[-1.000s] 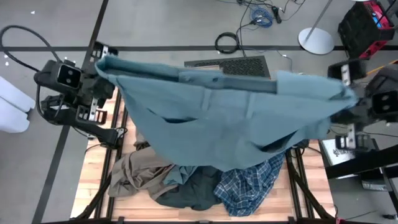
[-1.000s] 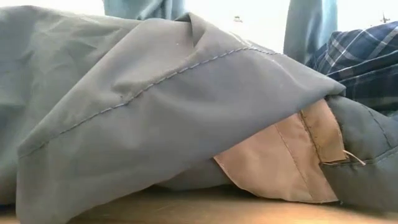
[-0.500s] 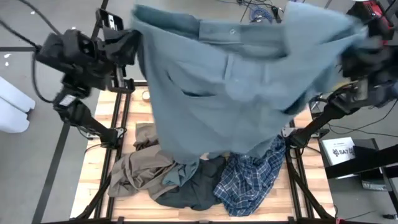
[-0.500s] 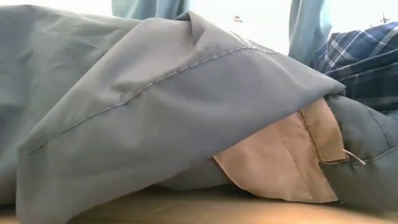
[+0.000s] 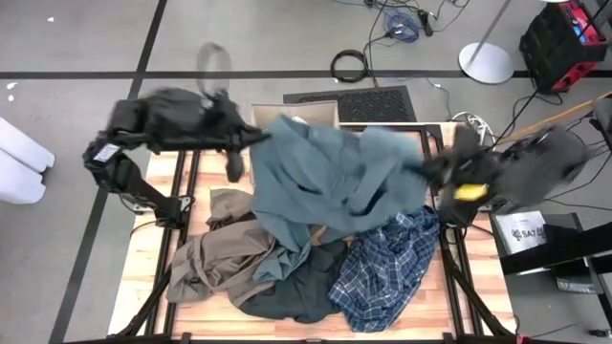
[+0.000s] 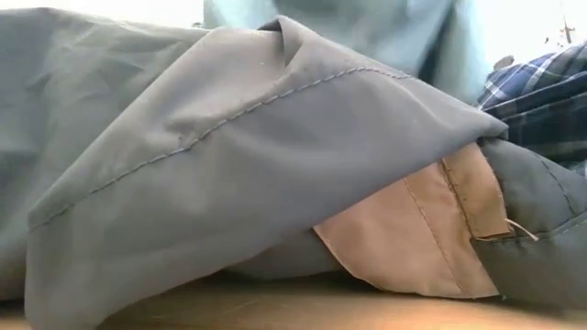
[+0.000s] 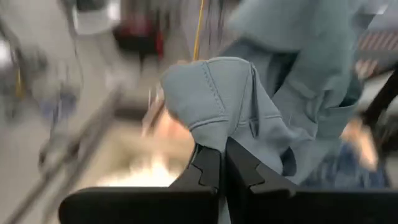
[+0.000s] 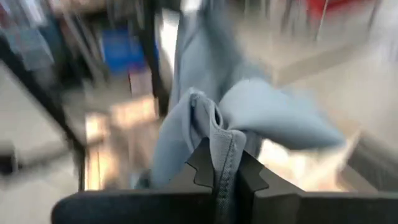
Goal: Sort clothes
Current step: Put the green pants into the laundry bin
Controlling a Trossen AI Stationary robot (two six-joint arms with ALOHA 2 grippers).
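At the near edge of the wooden table (image 5: 421, 306): a dark slate garment (image 5: 292, 291) in the middle, a blue plaid shirt (image 5: 387, 272) just right of it, a tan-brown garment (image 5: 215, 263) to the left. Farther back, teal-grey trousers held bunched in the air above the table, their lower part hanging over the pile. Left gripper (image 7: 222, 167) just left of centre, fingers closed on a fold of these trousers. Right gripper (image 8: 222, 169) right of centre, fingers clamped on another fold of the same trousers. Behind the table, a black mat (image 5: 368, 103) on the floor.
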